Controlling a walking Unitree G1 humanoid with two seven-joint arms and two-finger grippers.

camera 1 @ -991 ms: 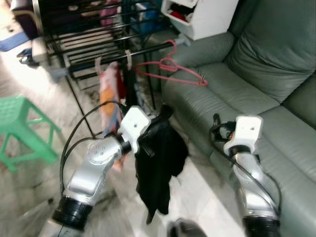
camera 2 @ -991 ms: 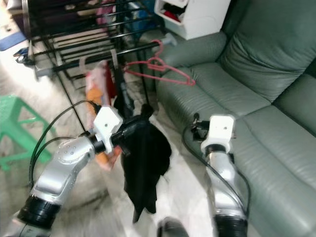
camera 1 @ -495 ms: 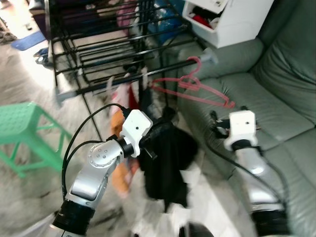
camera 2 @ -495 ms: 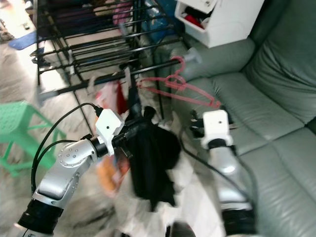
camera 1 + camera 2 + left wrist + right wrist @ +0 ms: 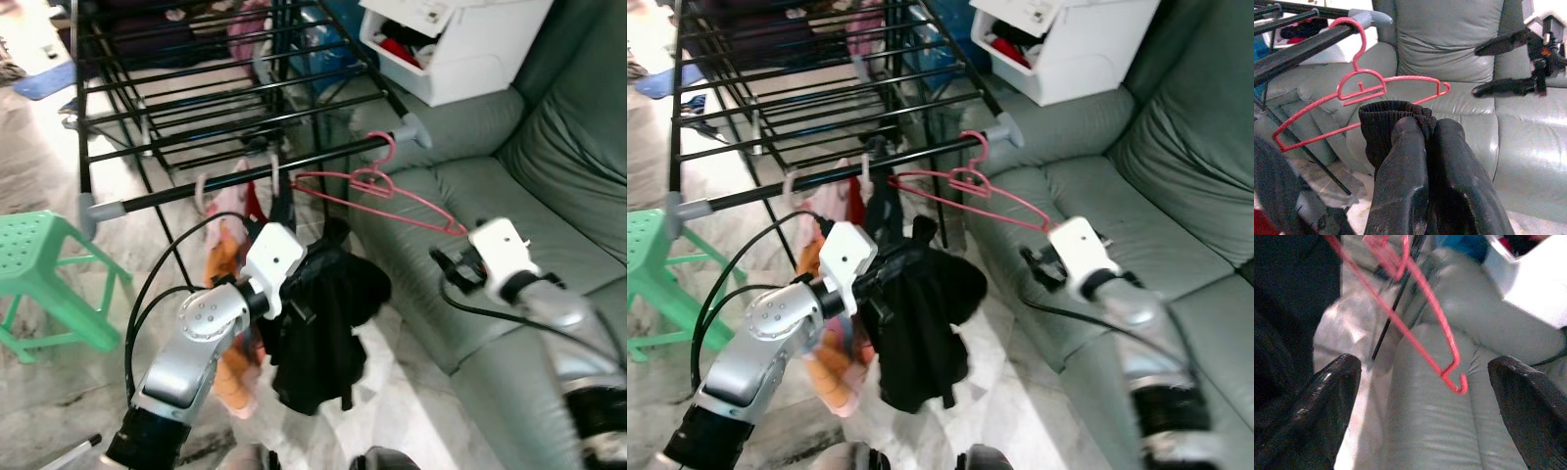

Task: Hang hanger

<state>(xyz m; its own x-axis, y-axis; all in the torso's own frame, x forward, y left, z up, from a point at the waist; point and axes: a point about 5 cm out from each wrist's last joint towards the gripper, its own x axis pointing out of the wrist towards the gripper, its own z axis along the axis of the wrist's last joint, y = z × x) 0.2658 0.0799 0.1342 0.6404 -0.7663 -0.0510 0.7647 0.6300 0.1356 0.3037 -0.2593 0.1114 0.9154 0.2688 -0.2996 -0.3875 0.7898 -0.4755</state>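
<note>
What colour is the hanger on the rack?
Red hanger; clearest in the left wrist view.

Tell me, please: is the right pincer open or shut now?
Open. The right pincer has its two black fingers far apart, with the end of the pink wire hanger between them, untouched.

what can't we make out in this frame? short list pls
- Right arm: motion-blurred in both eye views, lower part smeared.
- Black garment: whether a hanger is inside it; the cloth hides that, and the left gripper fingers cover its top in the left wrist view.
- Clothes behind the garment: partly hidden by the left arm.
- Red hanger: hook cut off by the right wrist view's edge.
</note>
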